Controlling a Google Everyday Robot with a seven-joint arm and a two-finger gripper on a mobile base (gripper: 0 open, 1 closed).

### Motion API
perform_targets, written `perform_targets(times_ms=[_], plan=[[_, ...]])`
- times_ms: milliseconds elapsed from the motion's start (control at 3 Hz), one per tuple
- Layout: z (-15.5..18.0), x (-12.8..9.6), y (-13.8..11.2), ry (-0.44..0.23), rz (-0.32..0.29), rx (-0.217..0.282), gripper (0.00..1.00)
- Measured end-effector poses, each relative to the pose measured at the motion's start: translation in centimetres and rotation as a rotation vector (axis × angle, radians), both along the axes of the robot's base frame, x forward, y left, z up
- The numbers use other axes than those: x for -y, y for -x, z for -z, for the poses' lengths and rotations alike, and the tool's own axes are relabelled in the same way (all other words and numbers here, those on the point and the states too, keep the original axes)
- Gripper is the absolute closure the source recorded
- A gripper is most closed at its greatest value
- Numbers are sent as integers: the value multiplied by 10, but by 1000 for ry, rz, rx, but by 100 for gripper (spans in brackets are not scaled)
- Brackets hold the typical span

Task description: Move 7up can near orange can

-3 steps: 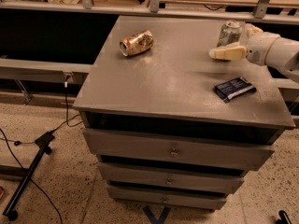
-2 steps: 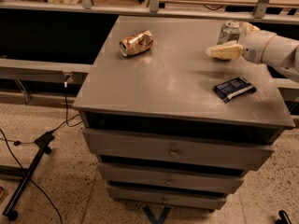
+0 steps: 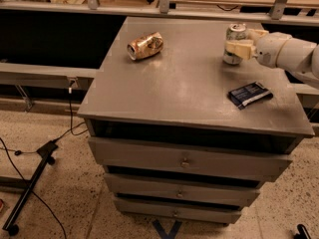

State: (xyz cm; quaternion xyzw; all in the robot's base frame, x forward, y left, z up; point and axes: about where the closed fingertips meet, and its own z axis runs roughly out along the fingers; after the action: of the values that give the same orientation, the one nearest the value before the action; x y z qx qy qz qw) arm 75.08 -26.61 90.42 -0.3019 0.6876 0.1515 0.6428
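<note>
Since the earlier frame the gripper [image 3: 238,43] has closed in on the 7up can [image 3: 236,31]. Its fingers [image 3: 238,49] now sit either side of it, drawn in to the can's width, one pale finger across the front, so the can looks gripped. The hold is at mid-height, which should keep it upright. The can stands at the back right of the worktop [image 3: 189,88], near the rear edge, not yet lifted. The white arm [image 3: 289,51] reaches in low from the right. The orange can [image 3: 145,45] lies on its side at the back left, well apart. Between them the surface is bare — an open lane leftward. A dark blue packet [image 3: 249,93] lies toward the front right, off that lane.
</note>
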Motion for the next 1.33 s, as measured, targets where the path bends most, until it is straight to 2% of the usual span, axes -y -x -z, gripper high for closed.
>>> perform_targets(times_ms=[667, 1000, 1333], plan=[[-1, -4, -1, -22, 0, -14, 96], [-17, -6, -2, -108, 8, -66, 100], [-37, -19, 0, -203, -10, -118, 100]])
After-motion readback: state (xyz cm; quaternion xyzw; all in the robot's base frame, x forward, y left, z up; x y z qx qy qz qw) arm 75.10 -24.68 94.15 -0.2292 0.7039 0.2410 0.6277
